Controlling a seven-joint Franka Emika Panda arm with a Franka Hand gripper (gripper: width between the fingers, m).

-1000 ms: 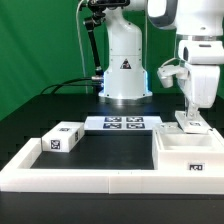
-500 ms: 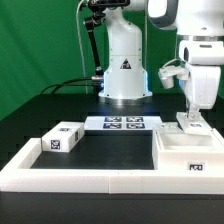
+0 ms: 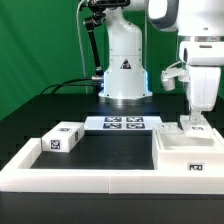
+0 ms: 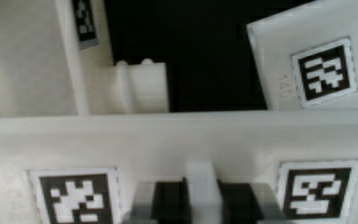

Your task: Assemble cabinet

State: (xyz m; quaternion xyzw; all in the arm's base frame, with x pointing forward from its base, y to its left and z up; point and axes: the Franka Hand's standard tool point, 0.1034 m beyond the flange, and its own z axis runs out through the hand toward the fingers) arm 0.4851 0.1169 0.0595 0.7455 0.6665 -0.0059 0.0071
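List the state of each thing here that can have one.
Large white matte box shell: lying open side up.
Small white tagged block: loose, apart from the shell.
Two-finger gripper: low beside the shell; closed on a small white piece.
Flat white marker board: lying flat, nothing on it.

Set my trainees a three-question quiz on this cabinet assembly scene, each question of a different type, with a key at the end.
1. True or false: the small block lies outside the box shell, apart from it.
2. How many tags does the marker board carry? A) two B) four C) six
3. Fill in: the gripper is down at the exterior view's ____ side, by the box shell.

Key: 1 true; 2 B; 3 right.
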